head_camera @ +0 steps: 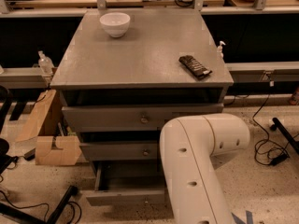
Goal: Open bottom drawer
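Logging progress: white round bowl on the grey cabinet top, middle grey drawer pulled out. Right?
No: the camera view shows the slim grey bottom drawer as the one pulled out. The white round bowl does sit on the grey cabinet top. The gripper is out of view.

Our arm [196, 171] covers the right half of the bottom drawer [124, 198] — its left side lies free, a cardboard box [52, 149] nearby; our gripper is hidden.

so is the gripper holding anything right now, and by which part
Cannot be told. The gripper is not in view; only the white arm shows, low at right. The bottom drawer stands pulled out, with nothing visibly gripping it.
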Available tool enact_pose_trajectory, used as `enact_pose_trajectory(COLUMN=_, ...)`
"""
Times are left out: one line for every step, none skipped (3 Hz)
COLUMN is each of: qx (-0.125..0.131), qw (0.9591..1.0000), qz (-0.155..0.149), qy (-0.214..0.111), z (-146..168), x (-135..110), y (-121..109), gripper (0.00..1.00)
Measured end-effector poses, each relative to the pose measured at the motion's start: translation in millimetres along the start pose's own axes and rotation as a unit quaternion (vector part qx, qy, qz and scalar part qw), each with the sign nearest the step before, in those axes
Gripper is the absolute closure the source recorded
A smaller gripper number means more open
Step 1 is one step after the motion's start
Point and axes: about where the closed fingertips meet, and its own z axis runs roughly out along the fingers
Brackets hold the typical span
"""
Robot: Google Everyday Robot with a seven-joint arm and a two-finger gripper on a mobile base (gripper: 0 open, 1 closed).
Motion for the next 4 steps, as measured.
enact_pose_trajectory(qx=0.0, qw=1.0, qz=0.0, qy=0.0, z=0, x=0, y=0, gripper=1.0)
enact_pose_trajectory(qx=-0.009, qw=0.9999, qz=0.006, qy=0.002, z=-3, x=2, y=12, gripper=1.0)
enact_pose_trajectory(qx=-0.009, qw=0.9999, qz=0.006, qy=0.002, z=-3, x=2, y=12, gripper=1.0)
enact_pose_trajectory(qx=-0.02, qw=0.9998, qz=0.009, qy=0.004, z=-6, x=3, y=27, gripper=1.0)
